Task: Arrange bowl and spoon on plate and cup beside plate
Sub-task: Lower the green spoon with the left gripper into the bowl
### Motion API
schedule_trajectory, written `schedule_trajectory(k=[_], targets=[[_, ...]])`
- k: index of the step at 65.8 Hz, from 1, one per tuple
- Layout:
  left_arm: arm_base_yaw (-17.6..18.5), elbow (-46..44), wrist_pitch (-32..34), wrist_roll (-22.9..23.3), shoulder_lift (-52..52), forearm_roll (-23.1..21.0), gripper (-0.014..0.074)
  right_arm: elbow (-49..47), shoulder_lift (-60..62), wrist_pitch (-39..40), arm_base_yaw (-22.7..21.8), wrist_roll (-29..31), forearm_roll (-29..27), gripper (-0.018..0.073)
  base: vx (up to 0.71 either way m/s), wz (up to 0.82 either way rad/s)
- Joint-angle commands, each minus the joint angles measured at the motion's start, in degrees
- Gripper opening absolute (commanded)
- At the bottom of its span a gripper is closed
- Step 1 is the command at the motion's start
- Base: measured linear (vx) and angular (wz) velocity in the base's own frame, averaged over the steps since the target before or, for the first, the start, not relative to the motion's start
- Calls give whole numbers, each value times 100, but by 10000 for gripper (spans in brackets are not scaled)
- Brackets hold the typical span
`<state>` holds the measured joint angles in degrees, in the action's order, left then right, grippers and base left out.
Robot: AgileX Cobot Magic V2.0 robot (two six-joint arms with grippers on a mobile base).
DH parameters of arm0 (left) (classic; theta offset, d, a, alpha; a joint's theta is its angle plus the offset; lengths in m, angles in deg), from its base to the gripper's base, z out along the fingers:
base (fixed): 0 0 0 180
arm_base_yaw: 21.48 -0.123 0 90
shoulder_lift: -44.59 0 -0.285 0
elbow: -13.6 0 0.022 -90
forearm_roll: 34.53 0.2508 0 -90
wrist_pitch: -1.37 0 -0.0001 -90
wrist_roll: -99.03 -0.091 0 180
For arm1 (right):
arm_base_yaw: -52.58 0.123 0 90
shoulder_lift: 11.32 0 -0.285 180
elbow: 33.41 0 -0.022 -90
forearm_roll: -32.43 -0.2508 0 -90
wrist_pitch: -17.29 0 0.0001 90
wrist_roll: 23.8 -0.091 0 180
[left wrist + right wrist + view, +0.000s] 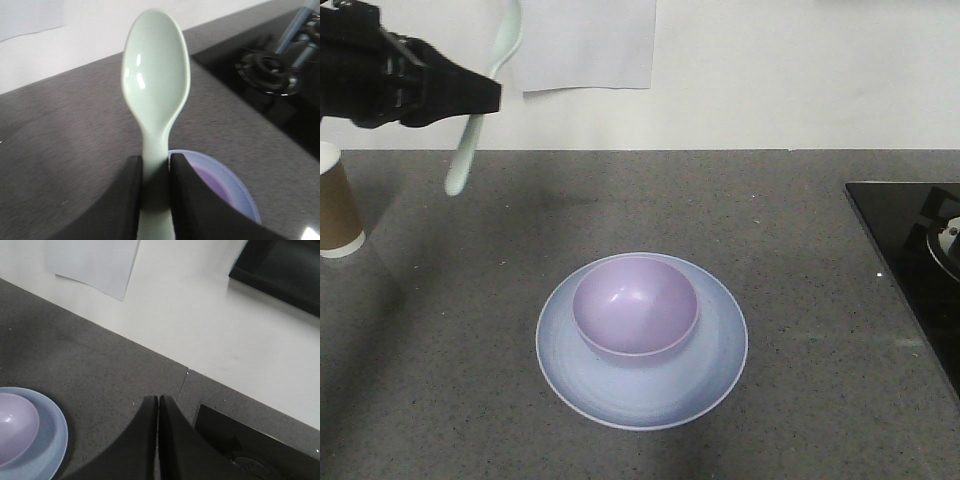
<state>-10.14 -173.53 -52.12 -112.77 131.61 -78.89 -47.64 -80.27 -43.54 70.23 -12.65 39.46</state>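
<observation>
Beginning at the near side, the desk [820,430] is found to carry the plate [715,375] at its near centre, lying flat. The bowl [635,300] is seated upright on the plate, set slightly toward the plate's far side, so that a broad band of the plate is left bare on the near side. This part of the task is judged complete.

Farther back, at the left edge of the scene, the cup [334,205] is noted upright on the desk, partly cut off by the frame and well apart from the plate. Its placing beside the plate is judged outstanding.

Above and just right of the cup, the left end effector [485,97] is recorded in the air, clamped on the spoon [462,160] partway along the handle. In the left wrist view both jaws are seen pressed against the handle. The spoon is clear of the desk, head uppermost, left of the plate and farther back. Its setting on the plate is not yet done.

The right end effector [158,407] is seen with its jaws together and nothing between them, raised over the desk between the plate and the black hob [910,250] at the right.

On the far wall a sheet of paper [590,40] is noted.
</observation>
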Motion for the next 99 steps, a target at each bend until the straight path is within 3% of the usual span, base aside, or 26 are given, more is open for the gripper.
schedule_trajectory(k=[1,9,18,27,54,65,99], targets=[[442,-423,-19,148,192,-186,-8,-149,54,219,-37,-43,145,-6,0,0],[926,-501,-428,628,609,562,-8,-149,54,173,-37,-43,145,-6,0,0],[1346,-501,-917,1337,1027,1897,-8,-149,54,136,-37,-43,138,-6,0,0],[1593,-501,-1207,1779,1346,2593,-8,-149,54,141,-37,-43,165,-6,0,0],[2026,-501,-1062,1802,1974,2456,-8,-149,54,141,-37,-38,158,-6,0,0],[2026,-501,-772,1802,1991,2451,-8,-149,54,128,-37,-38,158,-6,0,0],[2026,-501,-789,1790,1991,2451,27,-149,54,103,-37,-38,158,-6,0,0]])
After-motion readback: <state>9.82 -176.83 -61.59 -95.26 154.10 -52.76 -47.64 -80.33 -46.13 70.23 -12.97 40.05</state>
